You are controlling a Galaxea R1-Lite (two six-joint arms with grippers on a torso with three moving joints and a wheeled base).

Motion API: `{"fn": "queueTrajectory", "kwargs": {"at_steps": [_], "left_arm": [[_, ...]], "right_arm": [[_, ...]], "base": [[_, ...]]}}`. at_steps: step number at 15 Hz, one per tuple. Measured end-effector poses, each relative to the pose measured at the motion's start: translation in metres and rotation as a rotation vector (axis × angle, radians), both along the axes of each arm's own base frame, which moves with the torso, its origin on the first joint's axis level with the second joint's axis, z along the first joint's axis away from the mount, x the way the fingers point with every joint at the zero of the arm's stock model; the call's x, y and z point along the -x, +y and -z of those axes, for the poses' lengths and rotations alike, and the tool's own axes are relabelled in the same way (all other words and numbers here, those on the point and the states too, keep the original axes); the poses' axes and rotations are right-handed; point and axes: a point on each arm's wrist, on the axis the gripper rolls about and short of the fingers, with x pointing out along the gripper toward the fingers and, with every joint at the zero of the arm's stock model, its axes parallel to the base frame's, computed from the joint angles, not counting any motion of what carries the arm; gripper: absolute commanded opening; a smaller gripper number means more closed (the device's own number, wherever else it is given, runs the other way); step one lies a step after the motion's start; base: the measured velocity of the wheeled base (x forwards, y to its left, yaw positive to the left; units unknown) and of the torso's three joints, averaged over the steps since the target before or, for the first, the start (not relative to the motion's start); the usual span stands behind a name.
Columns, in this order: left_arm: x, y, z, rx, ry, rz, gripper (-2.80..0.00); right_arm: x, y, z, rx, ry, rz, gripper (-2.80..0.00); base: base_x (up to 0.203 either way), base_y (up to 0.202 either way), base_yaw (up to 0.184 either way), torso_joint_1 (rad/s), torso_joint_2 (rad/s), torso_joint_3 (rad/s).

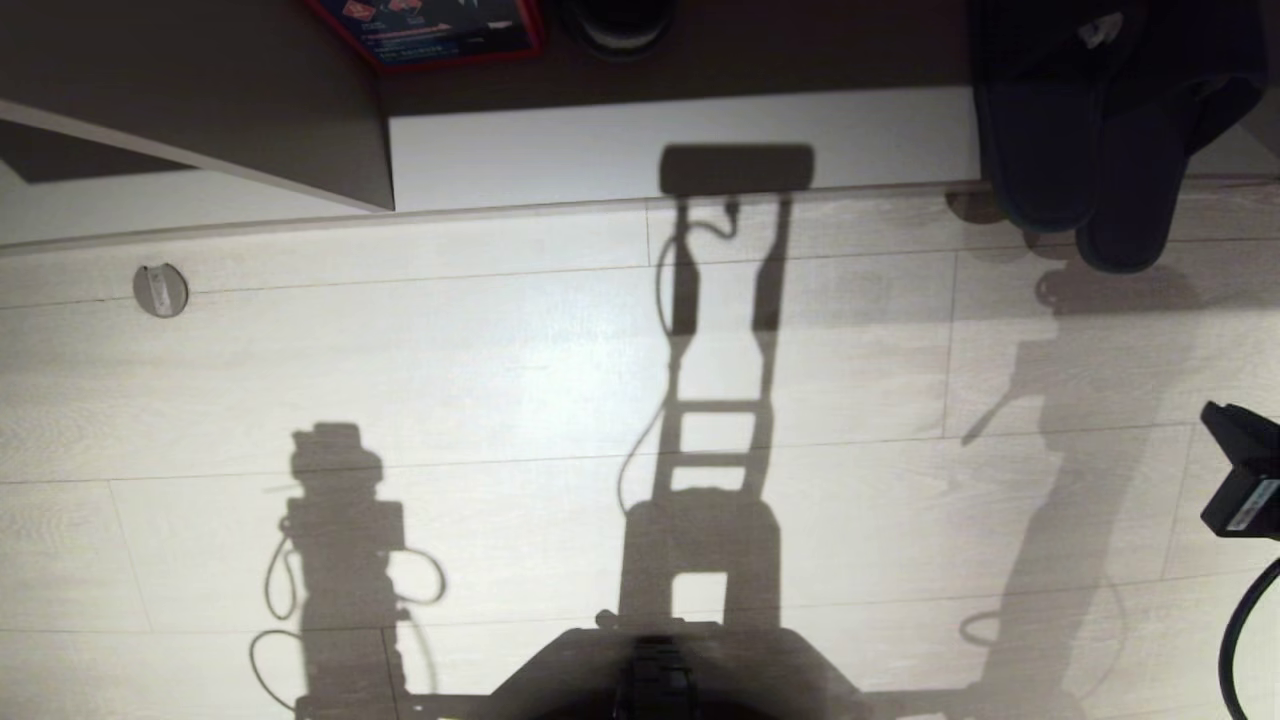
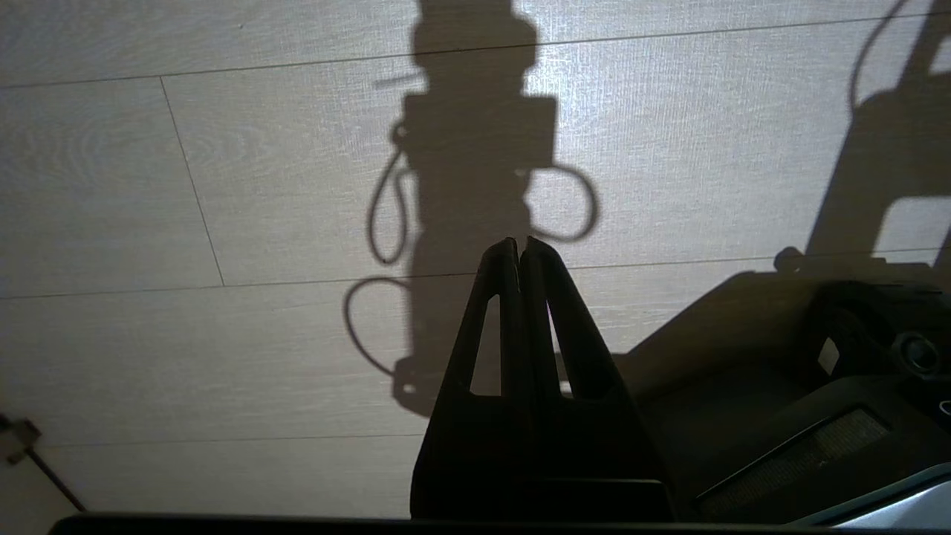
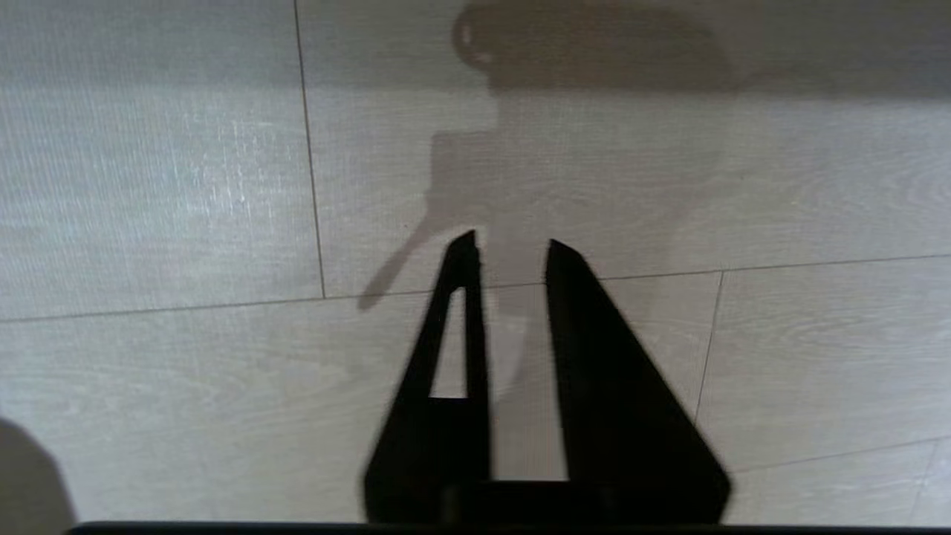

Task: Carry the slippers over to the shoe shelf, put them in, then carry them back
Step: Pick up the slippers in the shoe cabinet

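Where slippers (image 1: pixel 1085 150) overhang shelf edge (image 1: pixel 680 150) — open floor (image 1: pixel 500 360).

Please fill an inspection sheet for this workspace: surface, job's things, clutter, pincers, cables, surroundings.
Surface: pale wood-look floor, crossed by the robot's shadows.
Job's things: two dark slippers side by side, toes over the edge of the shelf base board onto the floor.
Clutter: red-edged box and a dark round thing deep in the shelf; small round disc on the floor.
Pincers: left pincer shut, empty, over the floor; right pincer slightly open, empty, over the floor.
Cables: black cable at the right edge of the head view.
Surroundings: taupe panel left of the shelf.
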Motion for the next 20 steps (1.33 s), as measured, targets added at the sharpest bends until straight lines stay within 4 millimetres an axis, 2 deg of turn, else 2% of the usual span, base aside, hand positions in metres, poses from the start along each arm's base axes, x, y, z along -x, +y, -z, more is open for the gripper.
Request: {"fn": "queueTrajectory", "kwargs": {"at_steps": [4, 13, 20], "left_arm": [[0.0, 0.0, 0.0, -0.001, 0.0, 0.0, -2.8], [0.0, 0.0, 0.0, -0.001, 0.0, 0.0, -2.8], [0.0, 0.0, 0.0, -0.001, 0.0, 0.0, -2.8]], "right_arm": [[-0.008, -0.001, -0.001, 0.005, -0.029, -0.003, 0.0], [-0.028, -0.004, -0.015, 0.021, -0.257, 0.0, 0.0], [-0.051, -0.008, -0.014, 0.018, -0.244, 0.002, 0.0]], "base": [[0.0, 0.0, 0.0, 0.0, 0.0, 0.0], [0.0, 0.0, 0.0, 0.0, 0.0, 0.0], [0.0, 0.0, 0.0, 0.0, 0.0, 0.0]]}}
